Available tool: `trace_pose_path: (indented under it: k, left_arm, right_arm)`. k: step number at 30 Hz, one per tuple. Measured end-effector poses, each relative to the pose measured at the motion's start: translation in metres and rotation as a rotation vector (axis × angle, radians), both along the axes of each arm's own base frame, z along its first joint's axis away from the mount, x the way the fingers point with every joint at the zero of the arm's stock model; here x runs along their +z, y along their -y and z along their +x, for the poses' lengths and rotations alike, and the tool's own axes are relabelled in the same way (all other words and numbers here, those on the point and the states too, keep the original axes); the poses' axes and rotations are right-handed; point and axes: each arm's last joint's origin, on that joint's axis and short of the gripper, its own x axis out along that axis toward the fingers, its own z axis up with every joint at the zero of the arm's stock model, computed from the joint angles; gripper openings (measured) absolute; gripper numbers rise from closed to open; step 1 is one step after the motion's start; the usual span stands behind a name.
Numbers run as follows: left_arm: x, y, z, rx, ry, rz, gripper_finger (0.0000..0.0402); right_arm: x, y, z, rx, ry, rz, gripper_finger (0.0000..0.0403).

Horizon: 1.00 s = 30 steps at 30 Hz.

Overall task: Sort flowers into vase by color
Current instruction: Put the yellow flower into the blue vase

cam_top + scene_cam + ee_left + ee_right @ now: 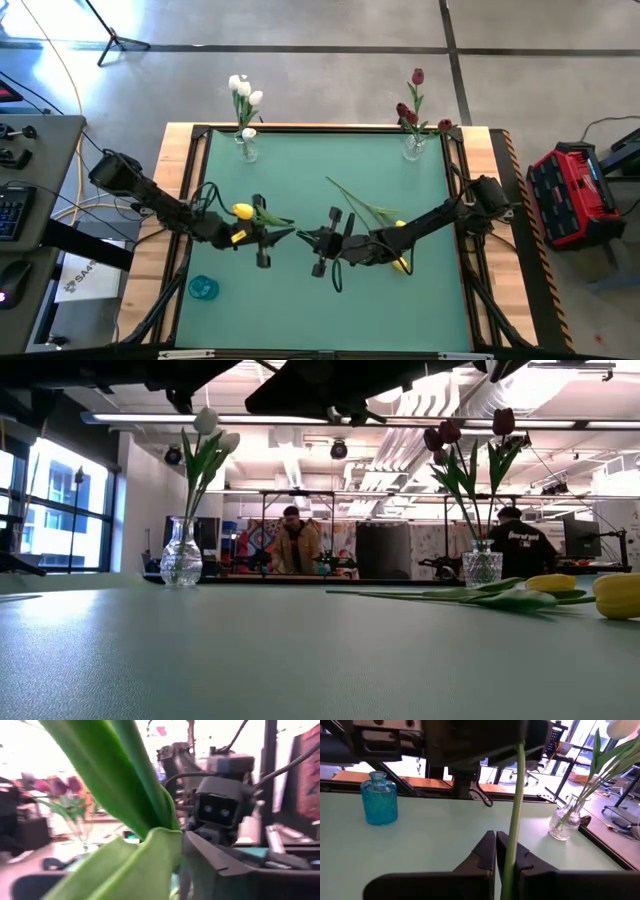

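A yellow tulip [243,210] hangs in the air between both arms near the table's middle. Its green stem [516,795] slants from my left gripper [268,232] down to my right gripper [305,240]. My right gripper is shut on it, my left is still closing, and they face each other. Two more yellow tulips [400,226] lie flat on the table under the right arm, stems [350,197] pointing to the far side. White tulips [245,92] stand in a clear vase [247,150] at the far left. Dark red tulips [412,105] stand in a clear vase [413,148] at the far right. My left gripper is closing on the yellow tulip close to its head, where the leaves [135,795] spread, coming level from the table's left. The leaves hide the exact place of contact; the tulip is lifted clear. My right gripper [502,837] comes level from the table's right. The lower stem [509,865] runs lengthwise between its two fingers [487,852].
A small blue glass bottle [202,288] stands at the near left, also seen in the right wrist view [380,799]. The green mat has a raised dark frame [452,180]. People work at benches beyond the table [295,545].
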Motion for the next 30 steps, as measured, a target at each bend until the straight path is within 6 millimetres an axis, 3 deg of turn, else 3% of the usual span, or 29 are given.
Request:
trace_pose_path:
  k: [3, 7, 11, 16, 21, 30]
  left_arm:
    - [0.0, 0.002, -0.002, 0.053, -0.015, 0.036, 0.0019]
    - [0.0, 0.002, -0.002, 0.085, -0.026, 0.059, 0.001]
    - [-0.003, 0.003, -0.005, 0.13, -0.08, 0.071, 0.0004]
    - [-0.004, -0.002, -0.018, 0.14, -0.27, 0.006, 0.0002]
    - [0.016, -0.011, -0.036, 0.169, -0.531, -0.16, 0.0001]
    - [0.058, -0.023, -0.066, 0.262, -0.881, -0.404, 0.0]
  right_arm:
    - [-0.001, 0.0, 0.0, 0.016, 0.004, 0.039, 0.0001]
    - [-0.009, 0.006, 0.001, 0.06, -0.072, 0.104, 0.0025]
    - [-0.027, 0.013, -0.005, 0.005, -0.238, 0.167, 0.009]
    - [-0.051, 0.024, -0.023, -0.25, -0.416, 0.308, 0.0179]
    - [-0.058, 0.021, -0.037, -0.393, -0.455, 0.276, 0.0222]
    - [-0.055, 0.022, -0.033, -0.381, -0.418, 0.274, 0.022]
